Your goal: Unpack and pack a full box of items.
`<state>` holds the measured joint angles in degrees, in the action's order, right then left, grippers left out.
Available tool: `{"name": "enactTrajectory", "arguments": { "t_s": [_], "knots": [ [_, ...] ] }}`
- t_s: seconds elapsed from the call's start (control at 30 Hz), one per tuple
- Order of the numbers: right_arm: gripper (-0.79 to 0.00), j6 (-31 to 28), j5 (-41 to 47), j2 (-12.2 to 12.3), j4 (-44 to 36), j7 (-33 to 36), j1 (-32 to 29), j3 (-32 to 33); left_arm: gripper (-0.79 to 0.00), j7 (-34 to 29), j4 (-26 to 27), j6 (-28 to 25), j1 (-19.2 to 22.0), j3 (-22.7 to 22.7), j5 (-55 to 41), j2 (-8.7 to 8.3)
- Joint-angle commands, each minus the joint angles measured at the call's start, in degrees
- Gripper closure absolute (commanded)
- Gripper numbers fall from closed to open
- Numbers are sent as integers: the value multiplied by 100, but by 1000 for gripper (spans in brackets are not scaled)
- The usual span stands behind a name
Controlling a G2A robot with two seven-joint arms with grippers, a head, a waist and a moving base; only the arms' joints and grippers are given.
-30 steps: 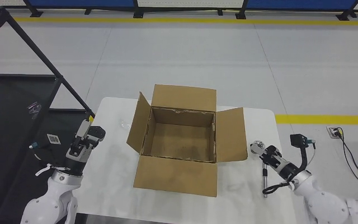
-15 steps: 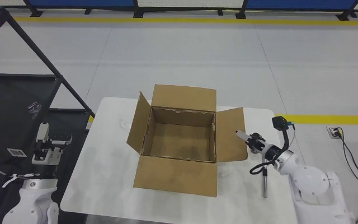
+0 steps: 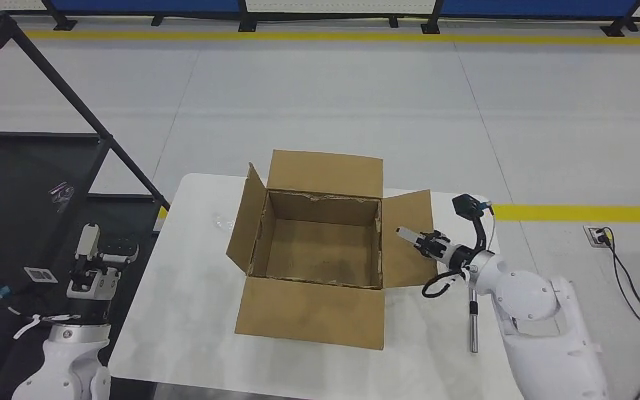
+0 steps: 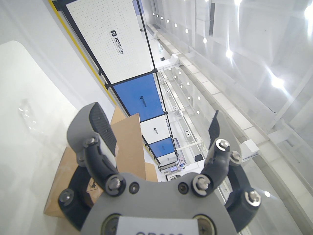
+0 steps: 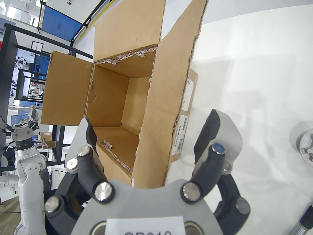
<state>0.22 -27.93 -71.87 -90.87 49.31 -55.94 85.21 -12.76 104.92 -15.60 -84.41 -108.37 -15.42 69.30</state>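
White table [image 3: 180, 330] with the brown cardboard box [image 3: 312, 312] sitting mid-table, all four flaps open, bare floor showing inside.

Left of box, well apart: left gripper [image 3: 100, 245] hangs off the table's edge, past the box's left flap. In the left wrist view the left gripper [image 4: 159, 128] points up toward the ceiling lights, fingers spread wide, nothing between them. The box [image 4: 129, 143] sits behind its fingers in that view.

Just left of box: crumpled clear plastic wrapper [image 3: 222, 220] on the table, near the left flap but not touching it. It also shows in the left wrist view [image 4: 24, 110].

Right of box: right gripper [image 3: 410, 237] is at the right flap. From the right wrist view the right gripper [image 5: 151, 123] is spread, with the flap's edge standing between the two fingers. Can't tell if either pad touches the cardboard. Box [image 5: 110, 99] interior is open to that camera.

Further right of box: round metal part [image 5: 304, 145] on the table, beside the right gripper. Slim black-and-silver rod tool [image 3: 473, 328] lies on the table off the box's front right corner, apart from it.
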Motion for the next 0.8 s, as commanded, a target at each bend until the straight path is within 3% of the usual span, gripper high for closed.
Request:
{"name": "enactTrajectory", "arguments": {
  "t_s": [0.0,0.23,0.4,0.77],
  "knots": [
    [-785,-9,4,0,50,-19,58,-71,-785,-8,2,3,-9,-7,-6,0],
    [-785,11,-45,2,213,-107,220,-336,-785,-28,28,-16,-44,-20,-25,3],
    [-785,345,-607,61,-84,-220,65,-275,-785,-36,67,-21,-64,-30,-22,4],
    [-785,999,-1971,290,-2052,-272,-2139,932,-785,-95,89,53,17,94,119,4]
  ]
}}
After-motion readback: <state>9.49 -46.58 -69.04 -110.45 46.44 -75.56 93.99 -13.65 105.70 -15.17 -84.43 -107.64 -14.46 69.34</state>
